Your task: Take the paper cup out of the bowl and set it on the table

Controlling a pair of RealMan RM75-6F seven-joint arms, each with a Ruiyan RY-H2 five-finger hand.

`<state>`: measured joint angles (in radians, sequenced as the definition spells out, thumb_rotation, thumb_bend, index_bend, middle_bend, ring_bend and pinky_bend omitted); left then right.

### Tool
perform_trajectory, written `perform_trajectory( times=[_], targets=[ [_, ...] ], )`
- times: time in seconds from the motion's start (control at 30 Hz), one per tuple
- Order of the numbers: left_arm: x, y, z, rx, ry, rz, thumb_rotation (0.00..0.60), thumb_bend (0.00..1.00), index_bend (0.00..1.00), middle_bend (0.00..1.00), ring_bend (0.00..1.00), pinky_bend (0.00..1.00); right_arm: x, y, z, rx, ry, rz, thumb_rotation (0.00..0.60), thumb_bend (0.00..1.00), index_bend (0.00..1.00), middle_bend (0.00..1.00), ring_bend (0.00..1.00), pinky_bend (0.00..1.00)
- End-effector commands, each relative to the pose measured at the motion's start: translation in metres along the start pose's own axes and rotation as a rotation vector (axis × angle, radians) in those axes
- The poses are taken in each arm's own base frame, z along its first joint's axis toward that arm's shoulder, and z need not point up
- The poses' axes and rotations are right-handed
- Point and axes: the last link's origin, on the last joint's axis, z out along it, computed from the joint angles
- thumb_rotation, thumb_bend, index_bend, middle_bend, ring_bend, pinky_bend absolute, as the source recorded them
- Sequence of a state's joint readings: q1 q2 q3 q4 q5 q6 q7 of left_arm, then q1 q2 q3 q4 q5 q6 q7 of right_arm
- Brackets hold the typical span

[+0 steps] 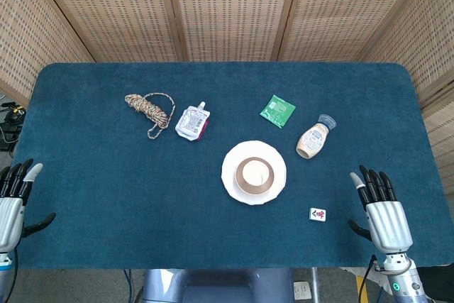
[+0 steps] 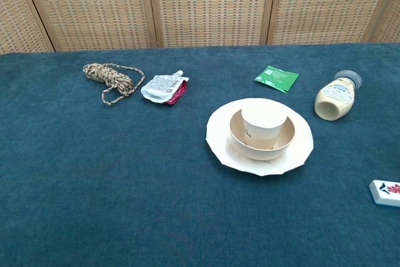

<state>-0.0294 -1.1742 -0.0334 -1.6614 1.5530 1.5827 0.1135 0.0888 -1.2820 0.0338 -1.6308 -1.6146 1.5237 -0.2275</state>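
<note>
A white paper cup (image 2: 264,126) stands upright inside a beige bowl (image 2: 245,144), which sits on a white plate (image 2: 219,145) near the table's middle; from above, the cup (image 1: 255,173) shows in the bowl (image 1: 241,182). My left hand (image 1: 13,200) rests at the table's near left edge, fingers spread, holding nothing. At the near right edge my right hand (image 1: 381,211) lies open and empty, well apart from the bowl. Neither hand appears in the chest view.
A coiled rope (image 1: 149,108) and a white pouch (image 1: 191,122) lie at the back left. A green sachet (image 1: 277,111) and a tipped sauce bottle (image 1: 314,138) lie behind the plate on the right. A small mahjong tile (image 1: 317,213) lies beside my right hand.
</note>
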Motion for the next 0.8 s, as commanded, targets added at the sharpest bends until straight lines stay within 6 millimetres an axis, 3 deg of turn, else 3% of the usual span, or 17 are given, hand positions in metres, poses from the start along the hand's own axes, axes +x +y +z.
perform_trajectory(
  times=[0.03, 0.3, 0.5, 0.7, 0.8],
  targets=[
    [0.000, 0.000, 0.000, 0.000, 0.000, 0.000, 0.600, 0.00, 0.00, 0.00, 0.00, 0.00, 0.000, 0.000, 0.000, 0.000, 0.000, 0.000, 0.600, 0.26, 0.00, 0.00, 0.00, 0.00],
    [0.001, 0.000, 0.000, 0.001, 0.002, -0.003, 0.600, 0.00, 0.00, 0.00, 0.00, 0.00, 0.000, -0.002, 0.000, 0.008, -0.002, 0.005, 0.600, 0.26, 0.00, 0.00, 0.00, 0.00],
    [0.006, -0.003, 0.001, 0.010, 0.020, -0.019, 0.600, 0.00, 0.00, 0.00, 0.00, 0.00, 0.004, -0.015, 0.006, 0.050, 0.004, 0.034, 0.600, 0.26, 0.00, 0.00, 0.00, 0.00],
    [0.006, -0.004, 0.002, 0.009, 0.015, -0.027, 0.600, 0.00, 0.00, 0.00, 0.00, 0.00, 0.018, -0.048, 0.033, 0.136, -0.014, 0.060, 0.600, 0.26, 0.08, 0.00, 0.00, 0.00],
    [0.008, -0.006, 0.001, 0.011, 0.013, -0.040, 0.600, 0.00, 0.00, 0.00, 0.00, 0.00, 0.020, -0.085, 0.062, 0.208, -0.120, 0.081, 0.600, 0.26, 0.11, 0.00, 0.00, 0.00]
  ],
)
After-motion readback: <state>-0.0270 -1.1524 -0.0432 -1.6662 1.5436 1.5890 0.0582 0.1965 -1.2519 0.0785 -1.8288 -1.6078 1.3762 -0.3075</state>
